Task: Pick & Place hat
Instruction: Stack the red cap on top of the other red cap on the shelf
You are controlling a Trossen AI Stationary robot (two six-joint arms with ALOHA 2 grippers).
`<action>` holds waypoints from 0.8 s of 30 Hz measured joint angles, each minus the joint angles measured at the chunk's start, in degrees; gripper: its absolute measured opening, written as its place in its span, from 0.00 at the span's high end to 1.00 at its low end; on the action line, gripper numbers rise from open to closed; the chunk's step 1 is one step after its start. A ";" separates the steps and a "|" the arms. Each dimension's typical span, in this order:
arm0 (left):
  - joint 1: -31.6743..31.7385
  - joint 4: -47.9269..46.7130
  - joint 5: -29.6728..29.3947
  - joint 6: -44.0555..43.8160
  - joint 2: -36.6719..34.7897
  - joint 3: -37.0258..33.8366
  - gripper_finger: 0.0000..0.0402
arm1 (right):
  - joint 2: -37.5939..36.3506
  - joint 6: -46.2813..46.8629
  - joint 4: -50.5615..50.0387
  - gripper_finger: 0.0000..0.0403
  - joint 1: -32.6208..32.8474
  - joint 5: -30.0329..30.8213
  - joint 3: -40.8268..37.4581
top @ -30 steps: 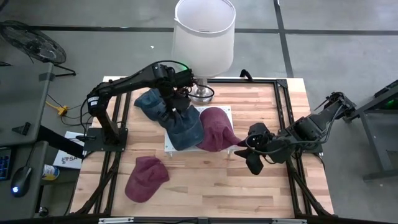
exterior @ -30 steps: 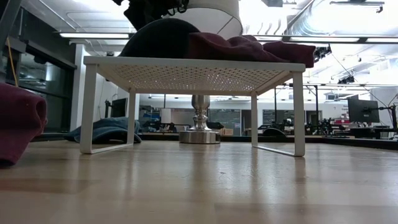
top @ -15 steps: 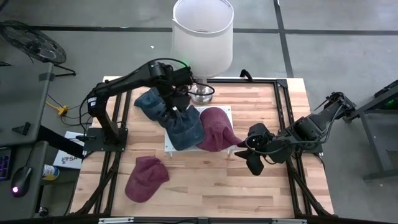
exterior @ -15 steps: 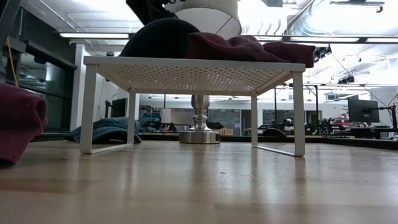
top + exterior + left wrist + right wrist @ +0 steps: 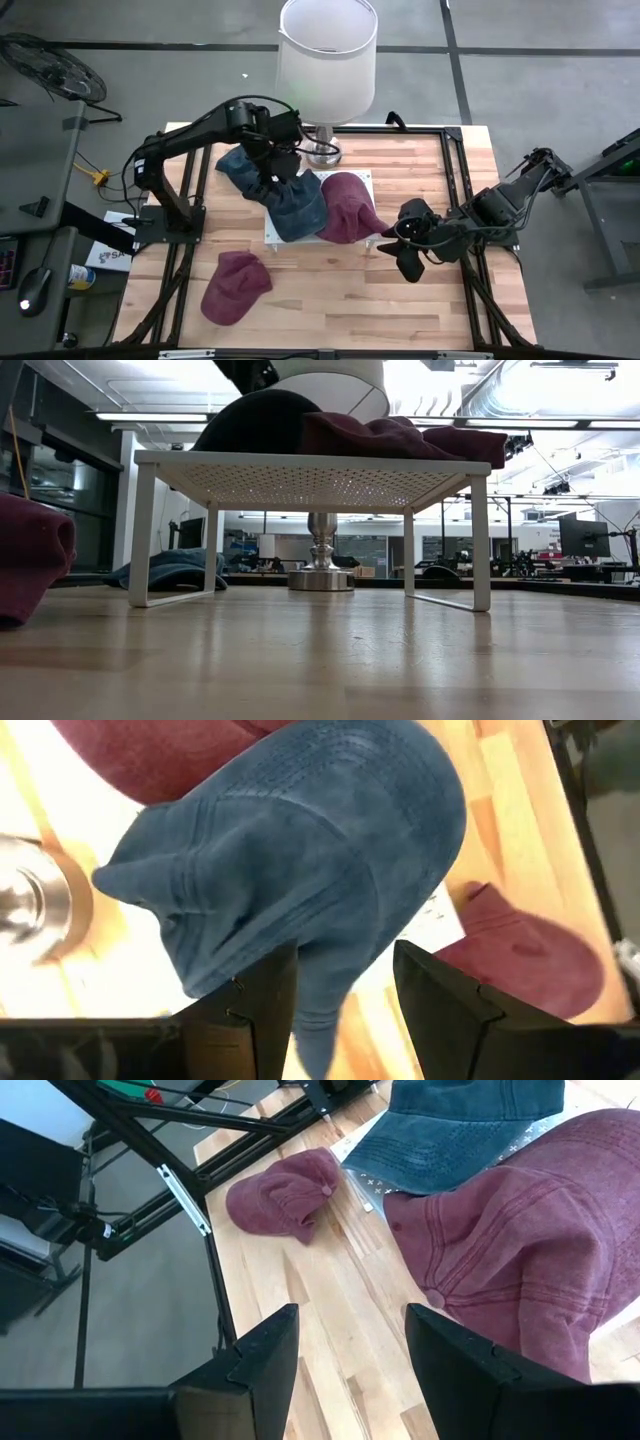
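Observation:
A blue hat (image 5: 296, 206) lies on the white rack (image 5: 270, 236), crown up, beside a maroon hat (image 5: 346, 206) on the same rack. A second blue hat (image 5: 238, 165) rests on the table by the rack's far-left side. Another maroon hat (image 5: 235, 286) lies on the table near the front. My left gripper (image 5: 273, 162) is open and hovers above the rack's far-left corner. In the left wrist view its gripper (image 5: 345, 1010) looks down on the blue hat (image 5: 300, 870). My right gripper (image 5: 405, 248) waits open, right of the rack.
A tall lamp with a white shade (image 5: 328, 55) and a metal base (image 5: 322, 150) stands just beyond the rack, close to my left arm. Bare wooden table (image 5: 340, 295) lies in front of the rack. A black frame (image 5: 470, 190) borders the table.
My left gripper has risen but is still over the blue hat on the rack. In the low view it climbs almost out of the picture. The blue hat stays where it lay on the rack.

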 joint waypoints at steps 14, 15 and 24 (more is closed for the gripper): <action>-4.31 0.05 2.16 -20.29 -4.89 -0.07 0.59 | 0.00 -1.30 -0.63 0.56 -0.01 -1.05 0.00; -5.04 0.01 2.29 -21.82 -5.55 -0.07 0.59 | 0.00 -1.30 -0.76 0.56 0.01 -1.07 0.00; -14.47 0.01 0.53 -38.76 -12.03 -0.04 0.59 | 0.00 -1.15 -1.71 0.56 0.01 0.15 0.00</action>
